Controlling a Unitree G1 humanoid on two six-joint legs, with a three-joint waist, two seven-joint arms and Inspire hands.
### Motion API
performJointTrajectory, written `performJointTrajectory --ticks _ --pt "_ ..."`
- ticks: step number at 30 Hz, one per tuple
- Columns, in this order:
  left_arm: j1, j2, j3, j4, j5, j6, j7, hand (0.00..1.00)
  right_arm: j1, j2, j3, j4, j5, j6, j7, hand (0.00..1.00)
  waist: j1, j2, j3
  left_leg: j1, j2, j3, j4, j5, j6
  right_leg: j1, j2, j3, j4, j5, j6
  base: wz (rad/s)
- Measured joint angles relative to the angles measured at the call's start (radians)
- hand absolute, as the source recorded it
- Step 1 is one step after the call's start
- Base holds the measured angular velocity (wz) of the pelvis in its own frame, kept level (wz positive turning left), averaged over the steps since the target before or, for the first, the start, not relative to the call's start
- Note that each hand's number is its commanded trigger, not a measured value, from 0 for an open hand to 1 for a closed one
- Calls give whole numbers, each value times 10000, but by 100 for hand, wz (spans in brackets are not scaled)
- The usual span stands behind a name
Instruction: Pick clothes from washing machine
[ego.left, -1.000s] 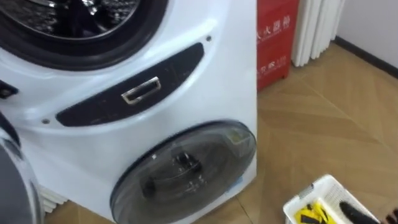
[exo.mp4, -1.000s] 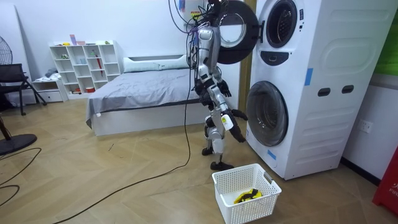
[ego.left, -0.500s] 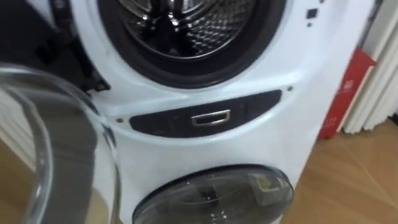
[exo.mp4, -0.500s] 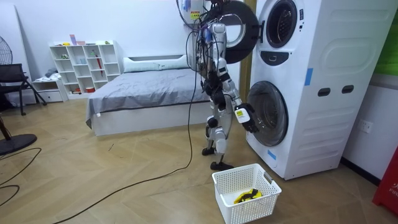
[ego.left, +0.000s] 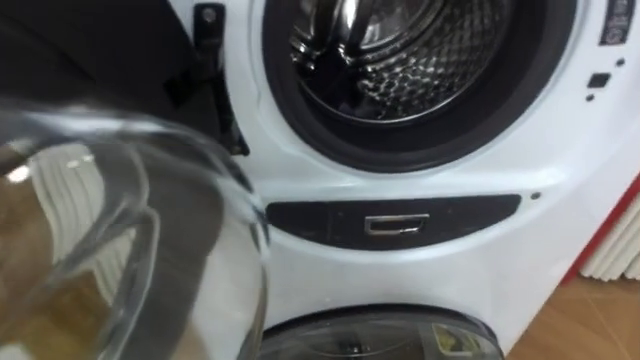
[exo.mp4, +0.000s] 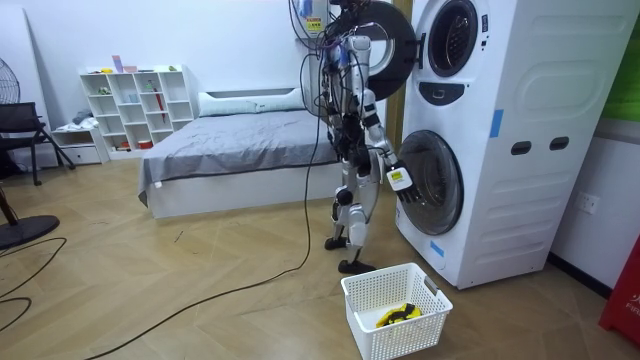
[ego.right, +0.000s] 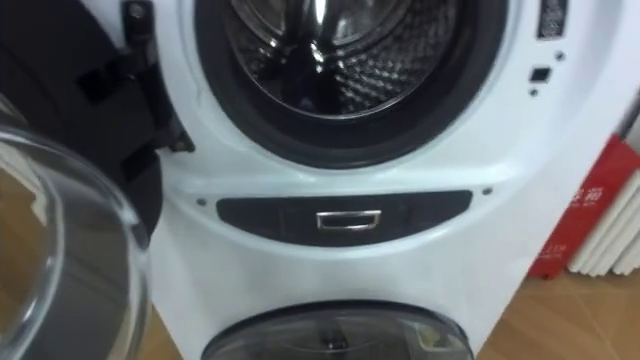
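A white stacked washing machine (exo.mp4: 500, 140) stands at the room view's right. Its upper round glass door (ego.left: 120, 250) hangs open beside the bare metal drum (ego.left: 400, 60). The robot stands facing it. Near its feet, a white basket (exo.mp4: 410, 340) on the floor holds a yellow-and-black garment (exo.mp4: 397, 314). The right hand (exo.mp4: 397, 180) hangs low and forward, near the lower door (exo.mp4: 432, 185). I cannot tell how its fingers are set.

The robot stands facing the stack. The upper washing machine (exo.mp4: 470, 45) sits on the lower machine (exo.mp4: 475, 200). Its door (ego.left: 120, 240) hangs open left of the drum (ego.left: 420, 60), with a panel (ego.left: 395, 222) below the drum. A basket (exo.mp4: 385, 340) stands on the floor before the lower machine. A bed (exo.mp4: 230, 150) lies behind the robot.
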Motion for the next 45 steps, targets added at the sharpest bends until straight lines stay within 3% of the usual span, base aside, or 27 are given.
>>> performJointTrajectory --ticks 3,5,15,18,22,25,26,27,28,29,30,31,32,33,35,37,38,42,44,45 --pt "-81 2 30 -12 336 19 -3 0 123 46 49 -33 -108 76 258 0 -17 -5 4 0 -59 -214 -5 -5 10 136 -2 -21 -148 -32 50 20" --pt "-201 6 29 -19 418 23 -2 0 171 47 285 -22 -170 83 416 0 147 3 1 13 -63 -213 -11 -17 26 139 6 -1 -173 -46 71 0" --pt "-471 -7 39 -105 418 -50 54 0 346 47 374 7 -613 85 693 0 195 94 -24 8 -28 -185 43 -47 3 133 55 126 -159 -72 43 -1" --pt "-280 35 47 -6 424 -44 84 0 408 48 374 40 -603 98 785 0 191 69 22 -102 129 -182 558 -346 -86 121 214 308 -116 -147 -72 -8" --pt "-55 183 57 -8 747 -10 66 0 405 46 356 24 -903 178 913 0 217 154 9 -693 583 -202 1812 -752 -332 -124 742 797 56 -264 -470 -2" --pt "-4 194 44 -122 904 139 -111 0 375 -20 295 -130 -1283 139 941 0 243 305 17 -1404 978 -251 3012 -868 -517 -328 997 817 32 -199 -804 -18" --pt "-1 171 53 -146 925 186 -224 0 351 -67 210 -118 -1564 115 1004 0 253 424 34 -1712 1188 -222 3828 -943 -509 -414 1082 684 61 -198 -1033 -41" --pt "4 140 54 -126 930 196 -267 0 329 -99 165 -128 -1722 105 1040 0 280 476 47 -1823 1291 -185 4472 -1003 -438 -418 1149 766 115 -214 -1104 -66" --pt "49 52 59 -60 910 297 -411 0 346 -180 52 -163 -1917 77 1071 0 365 662 64 -1812 1394 -186 5867 -1037 -367 -422 1237 781 253 -278 -1202 -66" --pt "27 -9 52 -87 899 374 -569 0 430 -248 -10 -166 -1995 83 1046 0 295 848 19 -1522 1419 -195 6882 -1030 -370 -429 1306 761 375 -328 -1271 -44" --pt "-23 -6 51 -128 893 374 -638 0 450 -271 -7 -165 -1994 85 1016 0 137 932 36 -1334 1410 -208 7104 -1028 -378 -451 1347 705 407 -299 -1225 6" --pt "-188 7 42 -276 866 372 -652 0 473 -273 -9 -133 -1980 85 952 0 -151 1001 32 -892 1343 -291 7084 -986 -467 -650 1359 544 611 -324 -1277 32" --pt "-402 4 22 -448 845 345 -650 0 469 -272 -7 -128 -1961 84 933 0 -251 1042 27 -451 1279 -388 6779 -950 -638 -983 1359 502 929 -330 -1289 25" --pt "-543 -4 17 -455 830 316 -651 0 454 -272 -3 -130 -1951 79 913 0 -251 1060 32 -208 1294 -401 6452 -952 -646 -1139 1365 423 1023 -323 -1310 26" --pt "-1229 -34 -130 -556 911 263 -655 0 341 -272 -21 -163 -1922 71 891 0 -400 1100 35 742 1277 -827 4841 -1098 -906 -1765 1364 113 1295 -268 -1396 26" --pt "-1684 -40 -424 -621 895 260 -659 0 227 -254 -29 -199 -1824 67 893 0 -457 1175 -16 1263 1307 -1160 3729 -1136 -939 -2203 1358 -151 1468 -158 -1432 28" --pt "-1962 -40 -631 -630 904 263 -659 0 84 -227 -49 -204 -1774 68 892 0 -514 1180 -9 1480 1361 -1347 3000 -1385 -1044 -2446 1344 -340 1471 11 -1433 34" --pt "-2200 -84 -1158 -794 1076 180 -640 0 -394 -242 -52 -514 -1882 72 859 0 -516 1160 5 1773 1267 -1280 961 -2181 -797 -3151 1155 -421 1324 871 -1315 8" --pt "-2259 -124 -1430 -709 1112 135 -640 0 -381 -150 -29 -851 -1851 99 911 0 -457 985 65 1625 733 -1092 476 -2294 -469 -3179 822 -337 714 1846 -1100 13" --pt "-2235 -120 -1454 -667 1092 112 -639 0 -383 -104 -22 -901 -1837 93 953 0 -450 862 71 1517 542 -990 486 -2223 -265 -3159 698 -215 471 2118 -1036 6"
